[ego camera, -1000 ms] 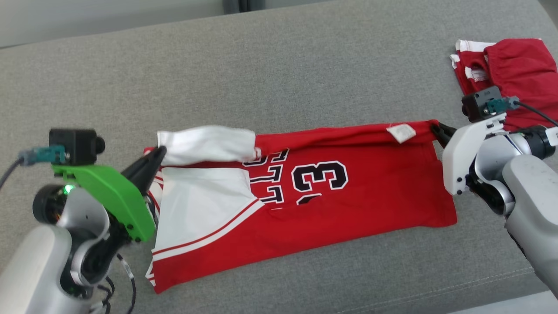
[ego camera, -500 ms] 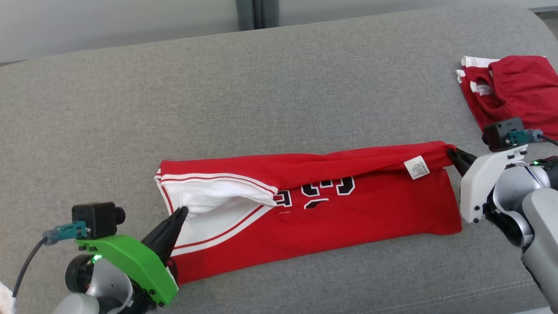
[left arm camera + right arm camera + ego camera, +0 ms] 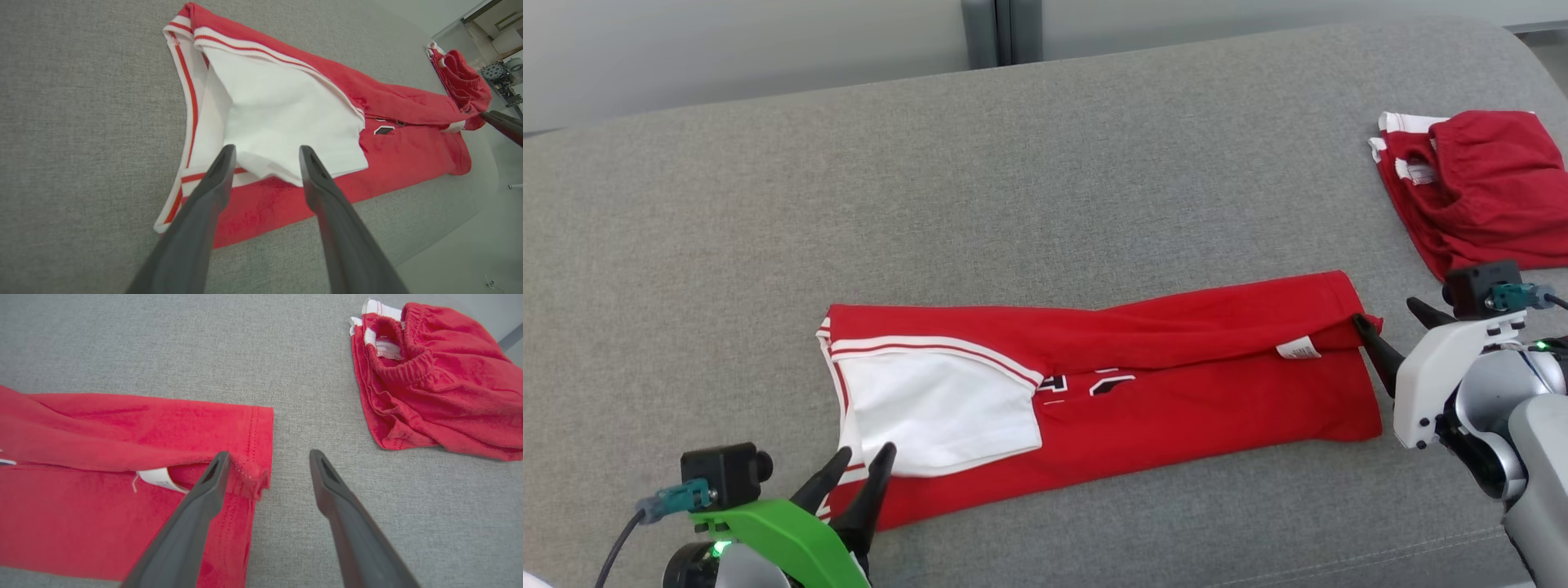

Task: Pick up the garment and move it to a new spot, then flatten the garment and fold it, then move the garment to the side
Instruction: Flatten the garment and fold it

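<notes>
Two open, empty jaws: left gripper (image 3: pixel 866 454) and right gripper (image 3: pixel 1385 312) should lift straight off the jersey (image 3: pixel 1176 392) without snagging its folded edge.

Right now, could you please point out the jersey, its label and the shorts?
jersey (image 3: pixel 1192 400), head view, lower red panel.
label (image 3: pixel 1304 349), head view, white middle.
shorts (image 3: pixel 1486 192), head view, red middle.

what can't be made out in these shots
- Jersey print: head view, the folded-over layer hides most of it.
- Label text: head view, too small.
- Shorts: head view, cut by the right edge.
- Left gripper: head view, its base cut by the bottom edge.
</notes>
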